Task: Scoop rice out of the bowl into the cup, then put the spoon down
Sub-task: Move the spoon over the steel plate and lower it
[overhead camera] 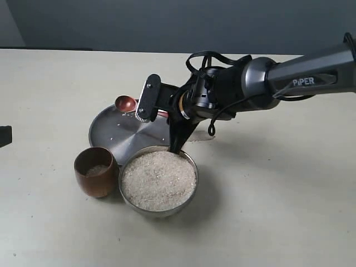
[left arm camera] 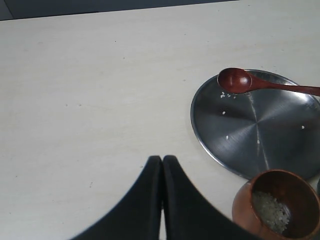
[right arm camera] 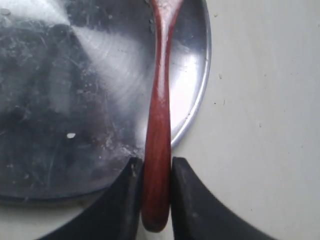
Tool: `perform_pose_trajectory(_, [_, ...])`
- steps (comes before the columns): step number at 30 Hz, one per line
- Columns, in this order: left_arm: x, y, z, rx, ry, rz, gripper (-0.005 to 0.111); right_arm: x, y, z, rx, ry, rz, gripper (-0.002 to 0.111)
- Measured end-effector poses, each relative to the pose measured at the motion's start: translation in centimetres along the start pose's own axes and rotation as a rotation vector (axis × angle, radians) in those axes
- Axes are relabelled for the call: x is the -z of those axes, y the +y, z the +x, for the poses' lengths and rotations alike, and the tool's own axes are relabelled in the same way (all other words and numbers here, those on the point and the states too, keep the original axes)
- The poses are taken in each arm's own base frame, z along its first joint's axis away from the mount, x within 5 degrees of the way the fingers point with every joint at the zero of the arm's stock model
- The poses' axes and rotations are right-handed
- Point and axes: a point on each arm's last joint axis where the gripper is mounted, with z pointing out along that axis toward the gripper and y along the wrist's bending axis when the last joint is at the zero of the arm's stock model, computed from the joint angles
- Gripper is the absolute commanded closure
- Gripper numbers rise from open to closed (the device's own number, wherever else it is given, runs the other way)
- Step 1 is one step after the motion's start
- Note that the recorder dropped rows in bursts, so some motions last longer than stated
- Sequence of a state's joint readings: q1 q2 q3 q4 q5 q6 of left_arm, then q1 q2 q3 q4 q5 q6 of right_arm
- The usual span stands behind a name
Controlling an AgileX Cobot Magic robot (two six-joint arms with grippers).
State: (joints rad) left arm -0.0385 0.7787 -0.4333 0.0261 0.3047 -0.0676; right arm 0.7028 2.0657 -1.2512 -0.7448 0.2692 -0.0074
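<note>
Two claws logged. Your right gripper [right arm camera: 157,167] is clamped on the handle end of the slim reddish-brown wooden spoon [right arm camera: 159,100]. The spoon's long axis runs left-right, oval bowl pointing left, at the far rim of the flat round steel plate [overhead camera: 111,133]. Your left gripper [left arm camera: 161,160] has its fingers pressed together, empty. The shiny steel bowl [overhead camera: 161,211], heaped with white rice [overhead camera: 158,179], sits nearer. The dark-brown wooden cup [overhead camera: 95,181] is just left of it. Pale cream tabletop [overhead camera: 278,194], dark grey wall [overhead camera: 167,22] behind.
</note>
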Motion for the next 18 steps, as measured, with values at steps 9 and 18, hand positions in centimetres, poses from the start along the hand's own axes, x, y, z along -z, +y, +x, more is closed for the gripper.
perform_pose_trajectory(9, [0.00,0.00,0.00,0.000,0.000,0.000,0.106,0.16,-0.05,-0.12,-0.057,-0.006,-0.005,0.109])
perform_pose_trajectory(18, [0.00,0.00,0.00,0.000,0.000,0.000,0.106,0.64,-0.24,-0.30,-0.104,-0.015,-0.008,0.089])
